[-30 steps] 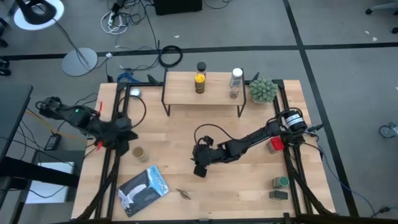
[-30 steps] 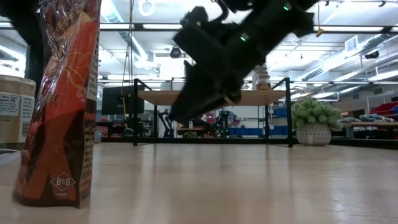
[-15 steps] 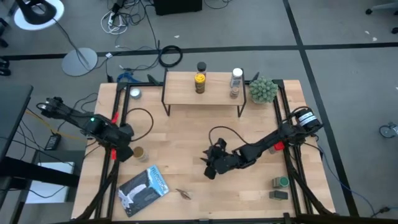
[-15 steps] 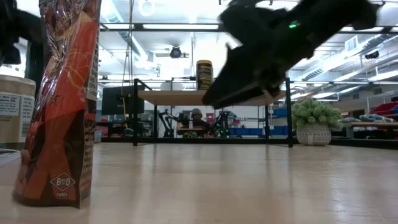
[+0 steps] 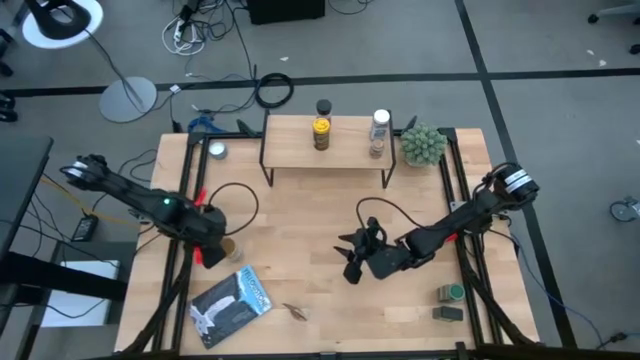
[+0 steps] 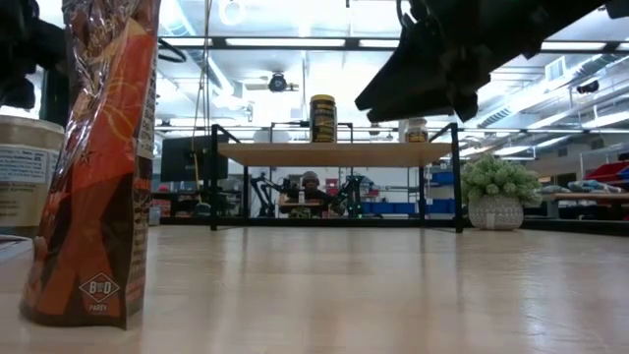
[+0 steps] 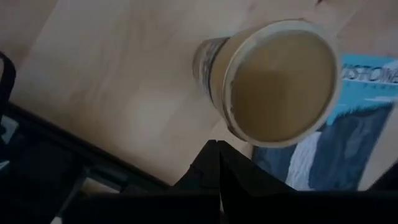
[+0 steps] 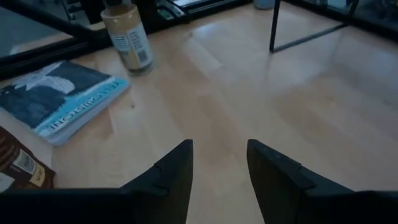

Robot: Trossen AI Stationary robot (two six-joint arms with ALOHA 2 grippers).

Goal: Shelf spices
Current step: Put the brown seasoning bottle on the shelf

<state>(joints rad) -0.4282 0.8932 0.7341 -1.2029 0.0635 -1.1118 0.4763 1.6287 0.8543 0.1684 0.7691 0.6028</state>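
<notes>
While shelf (image 5: 325, 153) holds four jars, tan-lidded jar (image 7: 273, 81) on table.

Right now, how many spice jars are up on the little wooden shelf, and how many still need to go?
Four jars stand on the light-wood shelf: a yellow jar, a black-lidded jar, a white-capped clear bottle and a small clear jar. Nothing is held. The shut left gripper hovers by the tan-lidded jar; the open right gripper is empty. That jar, the green tin, the dark green box beside it and the red-topped container remain.
</notes>
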